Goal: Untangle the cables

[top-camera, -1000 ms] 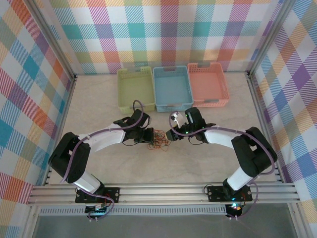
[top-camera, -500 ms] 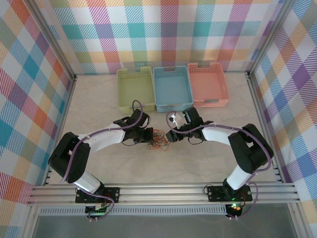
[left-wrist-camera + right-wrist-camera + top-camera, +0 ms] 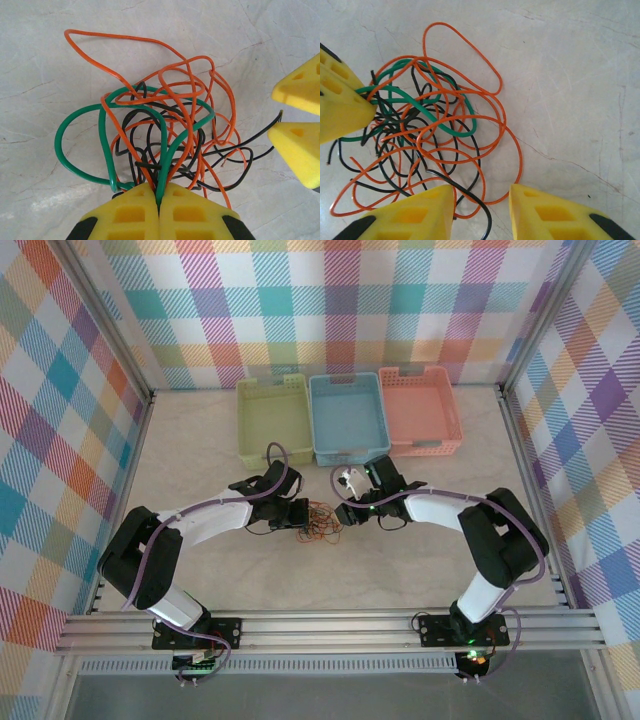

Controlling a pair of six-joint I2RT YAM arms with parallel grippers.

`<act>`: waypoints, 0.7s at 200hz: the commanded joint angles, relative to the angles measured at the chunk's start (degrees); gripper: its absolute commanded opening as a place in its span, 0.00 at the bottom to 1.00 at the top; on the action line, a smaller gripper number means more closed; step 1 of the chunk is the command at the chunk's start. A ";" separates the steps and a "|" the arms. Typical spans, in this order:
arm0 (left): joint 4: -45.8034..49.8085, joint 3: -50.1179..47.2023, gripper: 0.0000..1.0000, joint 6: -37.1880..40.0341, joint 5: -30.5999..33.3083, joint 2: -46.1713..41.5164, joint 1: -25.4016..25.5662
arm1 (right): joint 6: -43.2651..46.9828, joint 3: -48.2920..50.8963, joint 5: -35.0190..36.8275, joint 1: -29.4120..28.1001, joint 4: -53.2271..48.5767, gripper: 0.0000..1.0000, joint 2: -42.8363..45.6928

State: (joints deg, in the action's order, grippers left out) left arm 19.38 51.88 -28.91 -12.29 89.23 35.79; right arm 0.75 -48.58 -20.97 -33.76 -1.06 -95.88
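Cables [image 3: 318,521] lie in one tangle on the counter [image 3: 200,460], near its middle, between the ends of the two arms. Colours counted: three, namely orange, green and black. Orange loops are the most numerous, and the knot does not allow a count of separate strands. Finger pairs counted: two, both yellow. The left fingers [image 3: 300,515] are pressed together on one edge of the tangle, and the right fingers [image 3: 347,512] stand at the opposite edge. The wrist views make plain what is too small to tell from overhead. In the left wrist view, green and orange strands run into the seam of the left fingers [image 3: 135,212], pinched there. In the right wrist view, the right fingers [image 3: 420,212] are spread with a clear gap, and a black strand passes just inside one of them, not pinched. The overhead view adds three baskets at the far side, set side by side and well apart from the cables: one green basket [image 3: 243,430], one blue basket [image 3: 314,425] and one pink basket [image 3: 456,420].
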 commanded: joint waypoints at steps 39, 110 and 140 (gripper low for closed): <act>0.63 -0.26 0.00 -0.22 0.52 -0.57 -0.63 | 1.36 -1.87 2.12 -1.30 -1.23 0.35 -1.77; 0.75 -0.27 0.00 -0.23 0.60 -0.38 -0.63 | 0.42 2.52 11.45 -1.35 3.42 0.08 4.54; 0.83 -0.26 0.00 -0.25 0.63 -0.37 -0.63 | -0.48 8.14 19.90 -1.40 9.65 0.02 10.88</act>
State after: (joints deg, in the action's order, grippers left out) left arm 19.38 51.88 -28.91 -12.29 89.23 35.79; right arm 0.71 -43.97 -9.17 -34.87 2.28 -90.06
